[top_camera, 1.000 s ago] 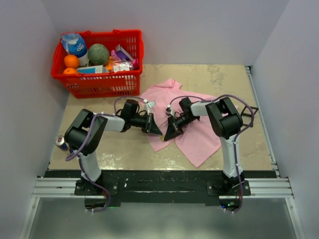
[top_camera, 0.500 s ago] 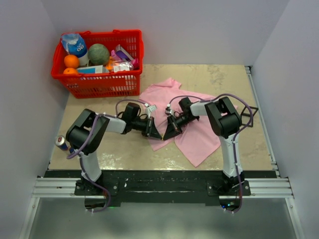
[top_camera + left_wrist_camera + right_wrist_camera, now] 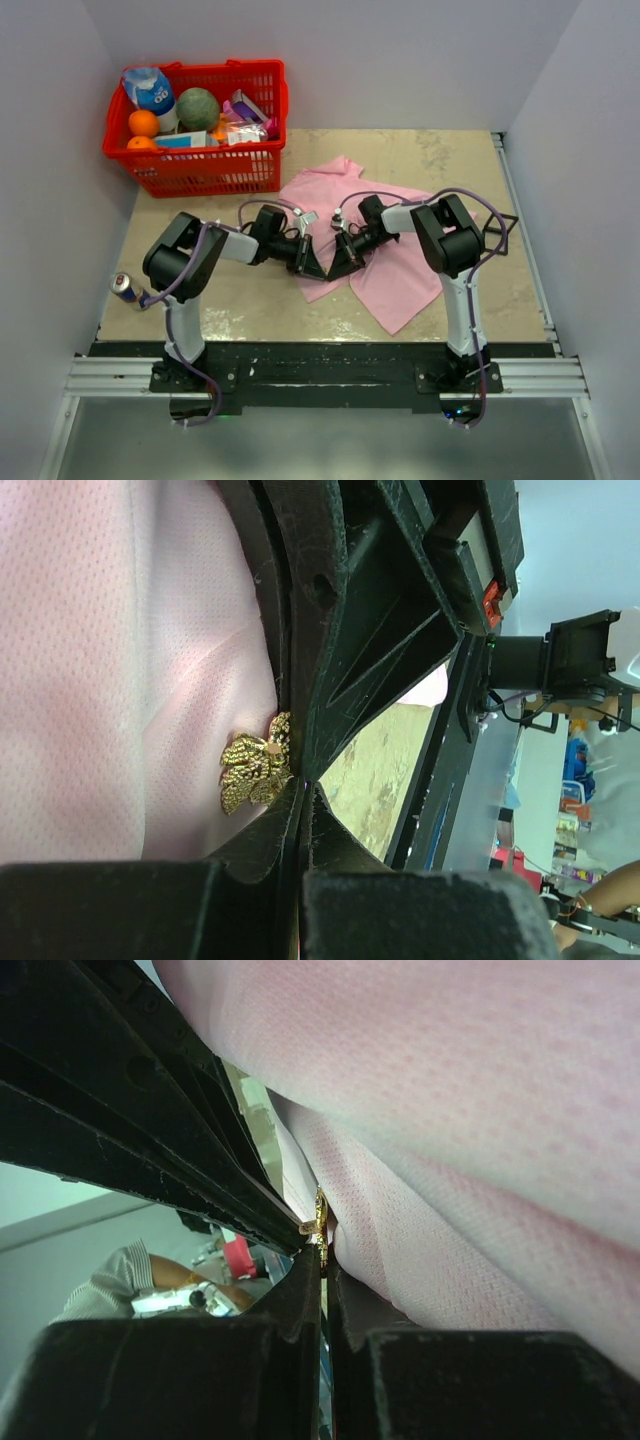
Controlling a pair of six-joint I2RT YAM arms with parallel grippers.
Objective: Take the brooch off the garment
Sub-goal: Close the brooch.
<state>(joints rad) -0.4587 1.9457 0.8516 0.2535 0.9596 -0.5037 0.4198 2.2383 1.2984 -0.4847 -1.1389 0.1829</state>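
Note:
The pink garment (image 3: pixel 392 262) lies spread at mid-table. Both grippers meet tip to tip at its near-left edge. The brooch (image 3: pixel 252 767), a small gold flower cluster, sits on the pink cloth (image 3: pixel 90 680); in the top view the grippers hide it. In the right wrist view the brooch (image 3: pixel 320 1218) shows edge-on between the tips of my right gripper (image 3: pixel 323 1250), which is shut on it against the cloth (image 3: pixel 480 1110). My left gripper (image 3: pixel 303 786) is shut, its tips touching the brooch's edge. In the top view the left gripper (image 3: pixel 318 270) faces the right gripper (image 3: pixel 334 272).
A red basket (image 3: pixel 200 168) with fruit, a bottle and packets stands at the back left. A drink can (image 3: pixel 124 288) lies by the left arm at the table's left edge. A black wire frame (image 3: pixel 506 222) sits at the right of the shirt.
My left gripper has moved down a little, beside the right gripper's tips. The shirt's near-left edge has drawn in a little. The right gripper has barely moved.

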